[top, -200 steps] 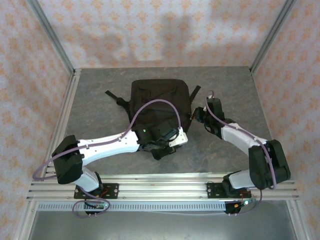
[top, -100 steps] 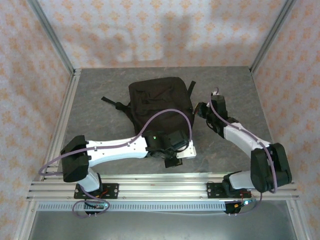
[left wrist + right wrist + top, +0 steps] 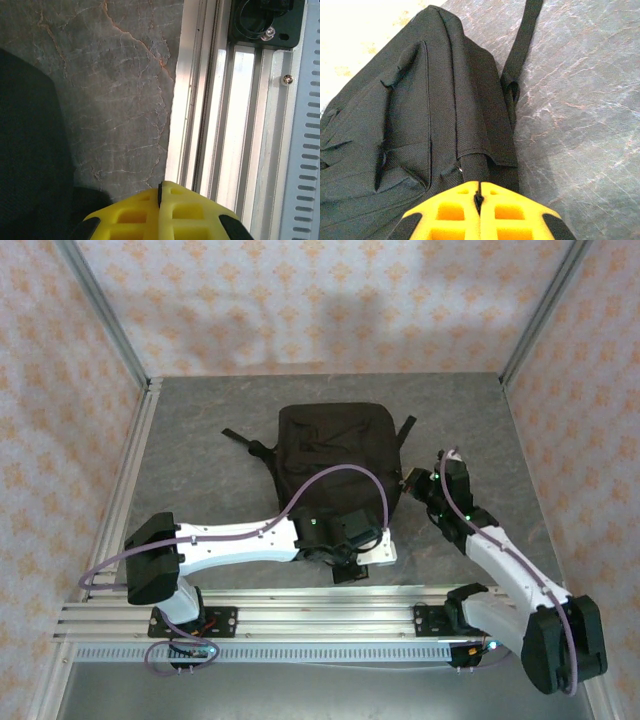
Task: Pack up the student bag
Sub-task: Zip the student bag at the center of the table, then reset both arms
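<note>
The student bag (image 3: 340, 450) is a large black fabric backpack lying flat mid-table, its straps spread to either side. In the right wrist view the student bag (image 3: 410, 125) lies under my right gripper (image 3: 479, 192). That gripper is shut, and a black strap band (image 3: 475, 170) from the bag's side runs into its yellow fingertips. From above, my right gripper (image 3: 411, 479) sits at the bag's right side. My left gripper (image 3: 352, 565) hangs just off the bag's near edge. My left gripper (image 3: 161, 186) is shut with nothing seen in it, and the bag's edge (image 3: 25, 150) lies beyond it.
Aluminium rails (image 3: 300, 612) run along the table's near edge, close under the left gripper, and the rail (image 3: 235, 125) is bright in the left wrist view. Metal frame posts (image 3: 105, 315) and patterned walls enclose the grey stone tabletop (image 3: 200, 430).
The bag has shifted right and turned a little. The right gripper moved right and nearer with the bag's side. The left gripper drew back off the bag toward the near rail.
</note>
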`<state>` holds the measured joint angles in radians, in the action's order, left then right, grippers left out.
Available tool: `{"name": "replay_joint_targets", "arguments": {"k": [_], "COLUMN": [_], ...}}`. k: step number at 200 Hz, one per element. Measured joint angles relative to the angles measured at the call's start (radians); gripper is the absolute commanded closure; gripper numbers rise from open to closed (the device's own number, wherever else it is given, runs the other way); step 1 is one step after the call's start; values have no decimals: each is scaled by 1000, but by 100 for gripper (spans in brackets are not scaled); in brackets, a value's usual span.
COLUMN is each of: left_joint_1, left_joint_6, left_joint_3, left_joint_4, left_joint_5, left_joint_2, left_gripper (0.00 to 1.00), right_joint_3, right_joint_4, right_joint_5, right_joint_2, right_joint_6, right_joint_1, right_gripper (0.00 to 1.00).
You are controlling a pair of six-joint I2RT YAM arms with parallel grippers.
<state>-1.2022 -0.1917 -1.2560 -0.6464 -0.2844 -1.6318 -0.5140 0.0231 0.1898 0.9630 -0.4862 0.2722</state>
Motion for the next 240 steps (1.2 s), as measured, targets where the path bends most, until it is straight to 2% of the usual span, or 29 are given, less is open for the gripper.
{"name": "replay_joint_targets", "arguments": {"k": [11, 21, 60, 70, 91, 97, 98, 99, 100, 102, 133, 136, 140, 142, 181, 193, 211, 221, 240], "left_joint_1": [-1, -2, 1, 7, 32, 42, 43, 45, 47, 51, 103, 109, 116, 121, 252, 291, 313, 335, 465], "left_joint_6": [8, 10, 49, 65, 104, 115, 119, 121, 117, 115, 182, 191, 198, 204, 301, 330, 368, 361, 315], "left_joint_3": [0, 1, 0, -6, -24, -25, -25, -25, -25, -25, -21, -19, -17, -16, 42, 82, 156, 209, 328], "left_joint_4": [0, 0, 8, 8, 16, 23, 23, 24, 24, 27, 49, 53, 55, 56, 123, 150, 187, 219, 270], "left_joint_5": [5, 13, 59, 65, 89, 96, 96, 97, 98, 101, 138, 142, 145, 146, 182, 256, 479, 566, 705], "left_joint_2": [1, 5, 61, 76, 91, 95, 95, 96, 97, 99, 149, 158, 169, 175, 335, 401, 506, 563, 657], "left_gripper": [84, 73, 58, 51, 27, 15, 9, 9, 2, 1, 0, 0, 0, 0, 0, 0, 0, 0, 0], "right_joint_3": [10, 12, -21, -45, -93, -106, -108, -109, -111, -114, -152, -156, -163, -168, -317, -352, -367, -367, -371], "right_joint_4": [14, 23, 31, 35, 43, 45, 46, 47, 47, 48, 98, 106, 115, 121, 257, 289, 340, 369, 406], "right_joint_5": [-14, -26, -31, -33, -45, -51, -53, -53, -54, -57, -98, -101, -105, -107, -103, -86, -62, -56, -60], "right_joint_2": [-25, -35, -11, -3, 6, 10, 11, 11, 12, 13, 24, 24, 24, 24, 25, 18, -14, -37, -62], "right_joint_6": [0, 0, 53, 73, 107, 114, 116, 115, 115, 118, 178, 181, 190, 191, 269, 291, 325, 344, 375], "right_joint_1": [0, 0, -1, -1, -1, -1, -1, -1, -1, -1, -1, 0, 0, 2, 60, 76, 82, 82, 82], "right_gripper": [76, 67, 55, 51, 37, 35, 34, 34, 33, 32, 25, 20, 3, 0, 1, 1, 1, 1, 1]}}
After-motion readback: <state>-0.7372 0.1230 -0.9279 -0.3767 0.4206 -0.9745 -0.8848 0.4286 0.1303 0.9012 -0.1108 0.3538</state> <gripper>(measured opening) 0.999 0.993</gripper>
